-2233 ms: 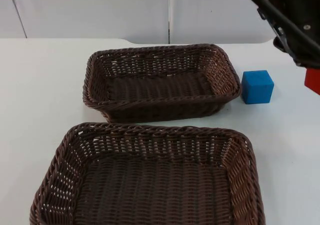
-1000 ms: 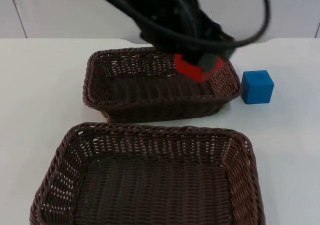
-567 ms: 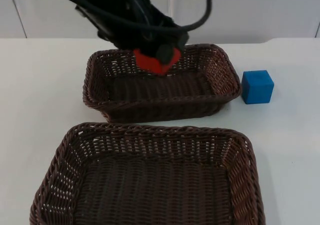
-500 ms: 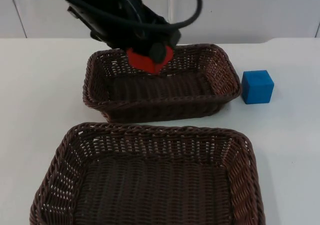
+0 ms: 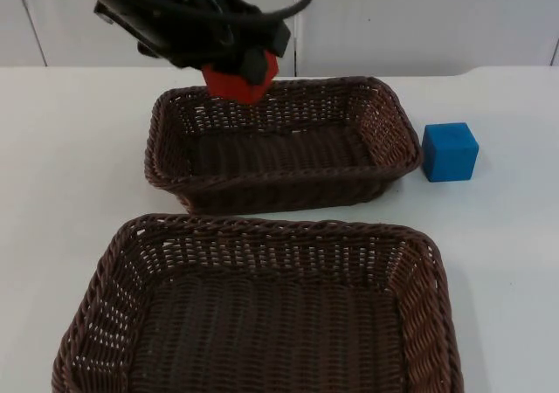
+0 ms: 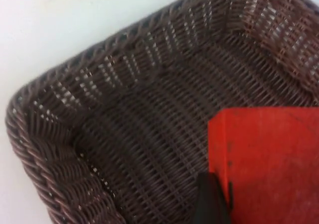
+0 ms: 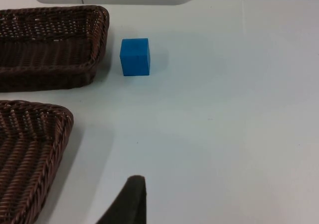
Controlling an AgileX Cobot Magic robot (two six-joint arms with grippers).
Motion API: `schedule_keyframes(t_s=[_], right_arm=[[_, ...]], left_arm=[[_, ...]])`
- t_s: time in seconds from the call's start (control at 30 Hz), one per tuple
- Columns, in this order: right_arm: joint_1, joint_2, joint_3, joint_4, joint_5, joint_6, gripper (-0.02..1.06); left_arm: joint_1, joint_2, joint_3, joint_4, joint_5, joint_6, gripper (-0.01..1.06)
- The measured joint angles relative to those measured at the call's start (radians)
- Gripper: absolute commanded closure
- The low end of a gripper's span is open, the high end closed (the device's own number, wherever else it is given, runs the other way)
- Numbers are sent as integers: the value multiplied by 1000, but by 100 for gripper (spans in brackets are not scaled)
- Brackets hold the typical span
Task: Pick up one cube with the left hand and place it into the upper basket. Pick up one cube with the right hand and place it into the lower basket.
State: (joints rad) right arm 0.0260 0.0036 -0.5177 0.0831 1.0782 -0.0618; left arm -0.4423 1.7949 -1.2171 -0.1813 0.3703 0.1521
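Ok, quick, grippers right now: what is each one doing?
Left gripper: shut on the red cube, above the upper basket.
Right gripper: waits over the white table, nothing held; open or shut cannot be told.

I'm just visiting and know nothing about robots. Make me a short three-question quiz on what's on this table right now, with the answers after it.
1. What colour is the cube held by the left gripper?
2. True or false: the blue cube lies inside the upper basket.
3. Which basket is the held cube above? A) the upper basket B) the lower basket C) neither

Key:
1. Red: the red cube sits between the fingers.
2. False: it stands on the white table, beside that basket's right end.
3. A, near its back left part; the left wrist view shows wicker below it.

The right gripper waits above the table.
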Motion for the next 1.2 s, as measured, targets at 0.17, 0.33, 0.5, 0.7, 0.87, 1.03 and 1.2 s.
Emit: schedule_keyframes(t_s=[0.17,0.33,0.5,0.7,0.87,1.03,1.2], right_arm=[[0,0,0,0,0,2,-1],[0,0,0,0,0,2,-1],[0,0,0,0,0,2,-1],[0,0,0,0,0,2,-1],[0,0,0,0,0,2,-1],[0,0,0,0,0,2,-1],[0,0,0,0,0,2,-1]], left_arm=[[0,72,-20,-3,-6,16,105],[0,158,-86,-4,-18,40,105],[0,234,-148,-4,-19,63,105],[0,329,-230,-4,-23,75,105],[0,371,-263,-4,-32,75,105],[0,421,-286,4,-50,77,105],[0,458,-287,4,-50,77,105]])
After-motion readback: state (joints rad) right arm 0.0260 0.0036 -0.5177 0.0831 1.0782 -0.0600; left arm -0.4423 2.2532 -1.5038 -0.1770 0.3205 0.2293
